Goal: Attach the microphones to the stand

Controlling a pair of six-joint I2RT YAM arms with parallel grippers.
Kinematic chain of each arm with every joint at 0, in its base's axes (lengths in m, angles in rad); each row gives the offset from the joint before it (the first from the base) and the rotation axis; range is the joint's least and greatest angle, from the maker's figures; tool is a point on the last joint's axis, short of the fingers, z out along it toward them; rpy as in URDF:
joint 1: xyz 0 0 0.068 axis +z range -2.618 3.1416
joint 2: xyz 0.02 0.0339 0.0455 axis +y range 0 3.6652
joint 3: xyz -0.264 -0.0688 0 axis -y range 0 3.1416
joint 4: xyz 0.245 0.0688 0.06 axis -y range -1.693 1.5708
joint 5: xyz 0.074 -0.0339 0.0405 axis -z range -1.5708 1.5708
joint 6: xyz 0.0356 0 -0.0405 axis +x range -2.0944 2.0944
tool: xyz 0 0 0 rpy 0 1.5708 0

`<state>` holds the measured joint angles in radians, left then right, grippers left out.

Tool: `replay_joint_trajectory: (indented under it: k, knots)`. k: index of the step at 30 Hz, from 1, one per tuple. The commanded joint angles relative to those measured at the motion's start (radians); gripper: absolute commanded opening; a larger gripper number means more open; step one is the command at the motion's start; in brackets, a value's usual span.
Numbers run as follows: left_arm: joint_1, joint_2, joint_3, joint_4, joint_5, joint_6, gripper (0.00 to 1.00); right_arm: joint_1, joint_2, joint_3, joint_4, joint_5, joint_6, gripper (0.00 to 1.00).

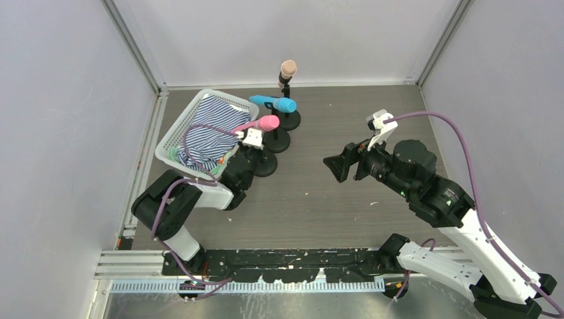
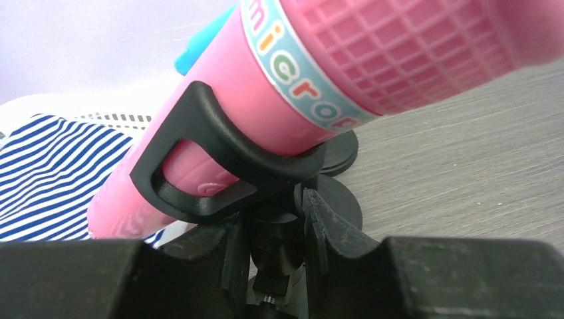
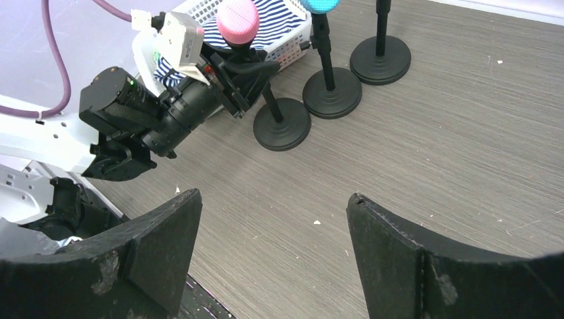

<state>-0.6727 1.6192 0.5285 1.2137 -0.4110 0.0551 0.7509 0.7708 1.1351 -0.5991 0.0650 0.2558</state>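
Note:
Three black stands with round bases stand in a row. The peach-beige microphone (image 1: 288,68) sits upright on the far stand (image 1: 289,120). The bright blue microphone (image 1: 274,103) lies tilted in the middle stand (image 1: 277,140). The pink microphone (image 1: 258,124) rests in the clip (image 2: 199,159) of the nearest stand (image 1: 265,163). My left gripper (image 2: 276,206) is shut on that stand's neck just below the clip; it also shows in the top view (image 1: 251,154). My right gripper (image 3: 274,206) is open and empty above the table, right of the stands, and shows in the top view (image 1: 339,166).
A white basket (image 1: 174,141) holding a blue-and-white striped cloth (image 1: 213,123) stands left of the stands, close to my left arm. Grey walls close in the table on three sides. The wood-grain table (image 3: 432,146) lies under my right gripper.

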Motion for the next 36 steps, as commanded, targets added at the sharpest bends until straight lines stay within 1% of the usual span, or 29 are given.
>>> replay_joint_trajectory:
  k: [1,2,4,5,7,9,11,12,15,21,22,23,25,27,28,29,32,34,36]
  knots:
    - [0.047,0.009,0.014,-0.094,0.019,0.020,0.26,-0.001,-0.004,-0.004,0.030,0.028,-0.011,0.85]
    - [0.047,-0.005,0.013,-0.121,0.041,0.004,0.36,-0.001,-0.005,-0.012,0.036,0.034,-0.001,0.85]
    - [0.047,-0.041,0.008,-0.179,0.070,-0.036,0.52,0.000,-0.005,-0.027,0.048,0.062,0.022,0.85]
    - [0.047,-0.066,0.000,-0.221,0.075,-0.063,0.64,-0.001,-0.004,-0.036,0.050,0.073,0.036,0.86]
    - [0.045,-0.121,-0.020,-0.283,0.069,-0.121,0.76,-0.001,-0.001,-0.049,0.048,0.092,0.048,0.88]
    - [0.041,-0.181,-0.043,-0.344,0.049,-0.160,0.85,0.000,-0.001,-0.067,0.052,0.112,0.069,0.90]
    - [0.038,-0.256,-0.053,-0.440,0.019,-0.203,0.96,-0.001,0.006,-0.080,0.053,0.132,0.090,0.99]
    - [0.037,-0.295,-0.049,-0.519,0.000,-0.232,0.99,-0.001,0.008,-0.085,0.053,0.134,0.096,1.00]
    - [0.035,-0.426,-0.026,-0.763,-0.034,-0.332,1.00,0.000,0.012,-0.115,0.073,0.149,0.119,1.00]
    - [0.031,-0.682,-0.001,-1.096,-0.012,-0.415,1.00,0.000,0.027,-0.165,0.118,0.244,0.163,1.00]
    - [0.031,-0.720,0.005,-1.178,-0.008,-0.433,1.00,0.000,0.029,-0.173,0.118,0.263,0.162,1.00]
    - [0.030,-0.759,0.015,-1.222,-0.003,-0.462,1.00,0.001,0.029,-0.178,0.113,0.276,0.162,1.00]
    - [0.032,-0.818,0.039,-1.366,0.005,-0.498,1.00,-0.001,0.039,-0.178,0.087,0.321,0.175,1.00]
    - [0.036,-0.838,0.089,-1.494,0.021,-0.507,1.00,-0.009,0.066,-0.165,0.032,0.362,0.199,1.00]
    - [0.047,-0.833,0.116,-1.559,0.041,-0.507,1.00,-0.030,0.088,-0.144,-0.010,0.359,0.211,1.00]
    - [0.056,-0.825,0.141,-1.607,0.054,-0.507,1.00,-0.064,0.110,-0.135,-0.042,0.320,0.221,1.00]
    - [0.126,-0.812,0.172,-1.662,0.151,-0.536,1.00,-0.255,0.134,-0.134,-0.056,0.102,0.260,1.00]
    - [0.239,-0.818,0.191,-1.712,0.227,-0.578,1.00,-0.360,0.109,-0.148,-0.052,0.030,0.276,1.00]
    - [0.340,-0.842,0.204,-1.760,0.307,-0.603,1.00,-0.437,0.075,-0.147,-0.078,0.007,0.275,1.00]
